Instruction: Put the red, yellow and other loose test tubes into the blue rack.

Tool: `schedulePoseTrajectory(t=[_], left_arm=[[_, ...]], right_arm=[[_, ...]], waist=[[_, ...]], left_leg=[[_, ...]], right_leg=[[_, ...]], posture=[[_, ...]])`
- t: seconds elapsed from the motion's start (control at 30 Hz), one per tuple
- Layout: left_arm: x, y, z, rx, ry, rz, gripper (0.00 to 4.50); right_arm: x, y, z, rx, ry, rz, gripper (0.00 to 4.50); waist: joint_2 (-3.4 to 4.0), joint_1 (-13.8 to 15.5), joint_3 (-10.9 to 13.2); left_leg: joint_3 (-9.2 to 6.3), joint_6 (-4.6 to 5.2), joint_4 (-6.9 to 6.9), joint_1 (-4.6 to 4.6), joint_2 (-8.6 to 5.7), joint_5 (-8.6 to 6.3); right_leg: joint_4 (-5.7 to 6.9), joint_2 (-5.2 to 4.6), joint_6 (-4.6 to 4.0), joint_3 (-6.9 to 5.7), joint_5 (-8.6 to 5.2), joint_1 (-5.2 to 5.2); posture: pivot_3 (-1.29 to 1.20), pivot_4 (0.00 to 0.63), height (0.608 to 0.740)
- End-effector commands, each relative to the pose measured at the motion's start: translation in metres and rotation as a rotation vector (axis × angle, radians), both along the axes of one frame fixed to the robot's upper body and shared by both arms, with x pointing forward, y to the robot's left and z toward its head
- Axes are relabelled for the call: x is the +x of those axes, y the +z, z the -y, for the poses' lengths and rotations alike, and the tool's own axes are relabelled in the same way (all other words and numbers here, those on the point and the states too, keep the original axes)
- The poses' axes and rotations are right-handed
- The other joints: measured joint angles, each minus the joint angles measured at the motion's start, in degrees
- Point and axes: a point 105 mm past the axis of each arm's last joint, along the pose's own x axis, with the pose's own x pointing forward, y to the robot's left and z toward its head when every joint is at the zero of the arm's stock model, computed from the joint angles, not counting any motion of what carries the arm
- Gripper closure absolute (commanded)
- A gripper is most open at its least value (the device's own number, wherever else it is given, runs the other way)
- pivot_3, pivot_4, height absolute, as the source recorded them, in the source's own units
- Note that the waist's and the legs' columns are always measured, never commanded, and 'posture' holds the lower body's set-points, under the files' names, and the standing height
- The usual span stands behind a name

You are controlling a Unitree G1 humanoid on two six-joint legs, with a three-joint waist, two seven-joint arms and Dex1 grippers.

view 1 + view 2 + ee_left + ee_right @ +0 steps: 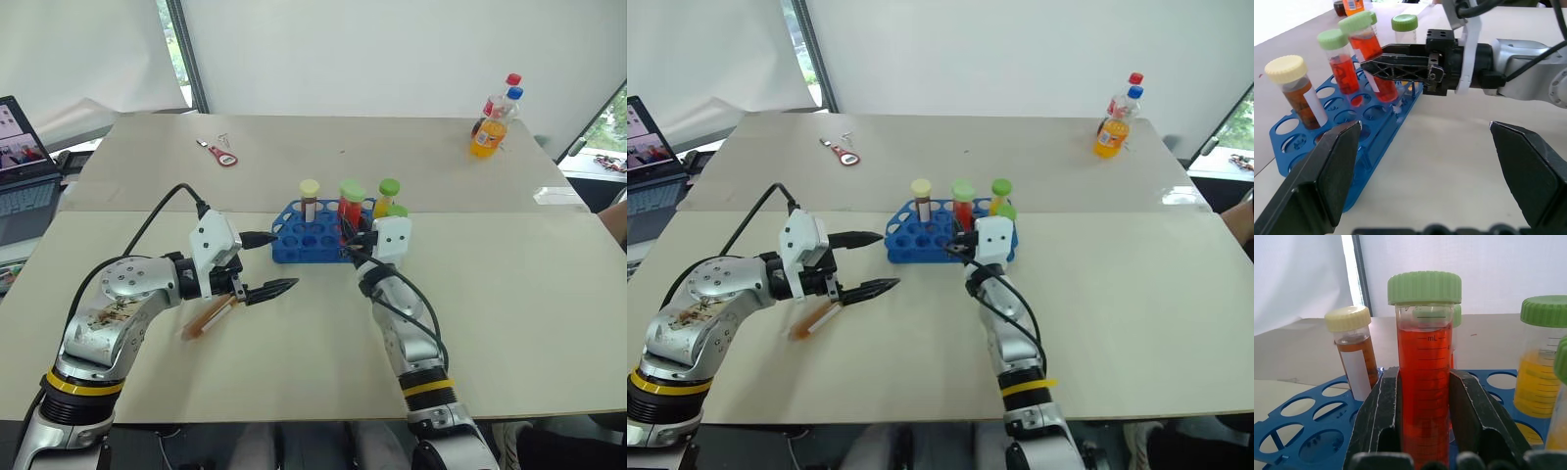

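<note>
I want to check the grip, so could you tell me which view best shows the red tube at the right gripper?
The right wrist view: the red tube stands upright between the right gripper fingers. The left wrist view shows it side-on over the blue rack; the eye views show it partly hidden.

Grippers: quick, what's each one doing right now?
Left gripper: open, holding nothing.
Right gripper: closed around a red test tube over the blue rack.

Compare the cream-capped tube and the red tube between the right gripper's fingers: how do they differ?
The cream-capped tube holds brown-orange liquid and bears a white label; the red tube has a green cap and printed marks. The cream-capped tube stands free; the right gripper flanks the red tube. Only the cream-capped tube stands in the blue rack.
</note>
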Motion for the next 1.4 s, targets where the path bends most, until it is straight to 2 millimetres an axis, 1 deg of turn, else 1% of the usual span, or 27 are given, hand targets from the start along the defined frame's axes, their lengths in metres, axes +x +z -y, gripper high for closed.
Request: schedulePoseTrajectory(t=[0.03,0.07,0.1,0.17,0.23,0.33,0.43,0.47,0.5,0.57,0.63,0.7,0.8,0.93,1.0,1.07,1.13,1.2,1.4], left_arm=[[0.0,0.013,0.004,-0.008,0.01,0.059,0.0],[0.005,0.014,0.002,-0.018,0.048,0.063,0.0],[0.01,0.016,-0.001,-0.023,0.084,0.068,0.0],[0.017,0.017,-0.005,-0.031,0.128,0.061,0.0],[0.019,0.018,-0.007,-0.016,0.134,0.046,0.0],[0.017,0.018,-0.015,0.05,0.147,0.004,0.0],[0.011,0.024,-0.026,0.117,0.135,-0.059,0.0],[0.01,0.025,-0.034,0.149,0.143,-0.085,0.0],[0.007,0.024,-0.038,0.195,0.143,-0.12,0.0],[-0.002,0.019,-0.048,0.294,0.127,-0.212,0.0],[-0.009,0.013,-0.051,0.364,0.124,-0.268,0.0],[-0.015,0.007,-0.055,0.441,0.131,-0.317,0.0],[-0.018,-0.002,-0.064,0.523,0.159,-0.395,0.0],[-0.012,-0.014,-0.066,0.582,0.202,-0.458,0.0],[-0.004,-0.021,-0.059,0.59,0.199,-0.461,0.0],[0.005,-0.027,-0.056,0.594,0.223,-0.471,0.0],[0.01,-0.032,-0.058,0.6,0.241,-0.489,0.0],[0.013,-0.036,-0.059,0.611,0.253,-0.51,0.0],[0.017,-0.049,-0.057,0.682,0.256,-0.497,0.0]], right_arm=[[-0.006,0.005,-0.001,-0.005,0.026,0.032,1.48],[-0.009,0.001,-0.002,-0.037,0.053,0.025,1.17],[-0.012,-0.001,-0.001,-0.063,0.061,0.019,0.73],[-0.016,-0.002,0.002,-0.114,0.085,0.02,0.11],[-0.02,0.0,0.009,-0.157,0.11,0.023,0.11],[-0.031,0.007,0.017,-0.209,0.187,0.024,0.11],[-0.052,0.013,0.021,-0.305,0.337,0.011,0.11],[-0.058,0.015,0.017,-0.336,0.398,0.003,0.11],[-0.065,0.018,0.017,-0.369,0.466,-0.007,0.11],[-0.073,0.023,0.013,-0.444,0.59,-0.048,0.11],[-0.071,0.029,0.019,-0.445,0.628,-0.139,0.11],[-0.072,0.037,0.022,-0.459,0.683,-0.179,0.11],[-0.086,0.043,0.02,-0.543,0.8,-0.207,0.11],[-0.096,0.05,0.017,-0.591,0.852,-0.212,0.11],[-0.105,0.055,0.016,-0.595,0.864,-0.176,0.11],[-0.11,0.054,0.016,-0.602,0.884,-0.191,0.11],[-0.113,0.051,0.016,-0.616,0.885,-0.217,0.11],[-0.115,0.052,0.017,-0.613,0.882,-0.234,0.11],[-0.122,0.056,0.019,-0.555,0.855,-0.264,0.11]], waist=[[0.0,-0.03,0.0],[0.0,0.01,0.0],[0.0,0.03,0.0],[0.0,0.09,0.0],[0.0,-0.02,0.0],[0.0,-0.02,0.0],[-0.02,-0.01,0.02],[-0.02,-0.01,0.02],[-0.03,-0.03,0.03],[-0.06,-0.21,0.05],[-0.07,-0.14,0.06],[-0.07,0.02,0.06],[-0.09,0.65,0.08],[-0.14,1.58,0.11],[-0.14,1.83,0.11],[-0.15,2.25,0.11],[-0.2,2.3,0.13],[-0.22,2.2,0.14],[-0.25,1.92,0.16]], left_leg=[[0.0,0.0,0.0,-0.01,0.01,0.0],[0.01,0.0,-0.01,-0.02,0.01,0.0],[0.0,0.0,-0.01,-0.02,0.01,0.0],[0.0,0.0,0.0,-0.04,0.0,0.0],[0.0,0.0,0.01,-0.03,-0.04,0.0],[0.0,0.0,-0.01,-0.03,-0.04,0.0],[0.0,0.01,-0.04,-0.02,-0.04,-0.01],[-0.01,0.01,-0.03,-0.04,-0.04,-0.01],[-0.01,0.01,-0.03,-0.06,-0.04,0.0],[0.01,0.01,-0.02,-0.03,-0.03,0.0],[0.04,0.01,-0.03,0.03,0.01,0.0],[0.04,0.01,-0.02,0.06,0.01,0.0],[0.04,0.01,-0.02,0.0,-0.02,0.0],[0.26,0.02,0.0,-0.07,-0.03,-0.01],[0.41,0.02,0.03,-0.11,-0.04,-0.01],[0.45,0.02,0.05,-0.12,-0.05,-0.01],[0.46,0.02,0.11,-0.12,-0.05,-0.01],[0.47,0.02,0.11,-0.13,-0.05,-0.01],[0.43,0.03,0.1,-0.21,-0.03,-0.01]], right_leg=[[0.0,-0.01,0.0,0.0,0.0,0.0],[0.0,-0.01,0.0,0.0,0.0,-0.01],[0.02,-0.02,0.0,0.0,0.0,-0.01],[0.02,-0.03,0.01,0.0,0.0,-0.01],[0.0,-0.02,0.01,0.0,0.0,-0.01],[-0.01,0.0,0.01,0.0,0.0,-0.01],[-0.04,0.01,0.01,0.0,-0.01,-0.02],[-0.07,0.02,0.01,0.0,-0.01,-0.03],[-0.15,0.02,0.01,0.0,-0.01,-0.03],[-0.26,0.02,0.01,0.0,-0.02,-0.02],[-0.28,0.06,0.0,0.0,-0.03,0.02],[-0.28,0.07,-0.02,0.0,-0.04,0.05],[-0.3,0.09,-0.02,0.0,-0.06,0.03],[-0.37,0.09,-0.01,-0.04,-0.08,0.02],[-0.35,0.1,-0.01,-0.04,-0.08,0.01],[-0.35,0.1,0.0,-0.04,-0.08,0.01],[-0.33,0.1,0.0,-0.04,-0.08,0.03],[-0.32,0.1,0.0,-0.04,-0.08,0.02],[-0.29,0.11,-0.01,-0.03,-0.08,-0.06]], posture=[[0.0,0.15,0.733],[0.0,0.15,0.733],[0.0,0.15,0.733],[0.0,0.15,0.733],[0.0,0.15,0.733],[0.0,0.15,0.733],[0.0,0.15,0.733],[0.0,0.15,0.733],[0.0,0.15,0.733],[0.0,0.15,0.733],[0.0,0.15,0.733],[0.0,0.15,0.733],[0.0,0.15,0.733],[0.0,0.15,0.733],[0.0,0.15,0.733],[0.0,0.15,0.733],[0.0,0.15,0.733],[0.0,0.15,0.733],[0.0,0.15,0.733]])
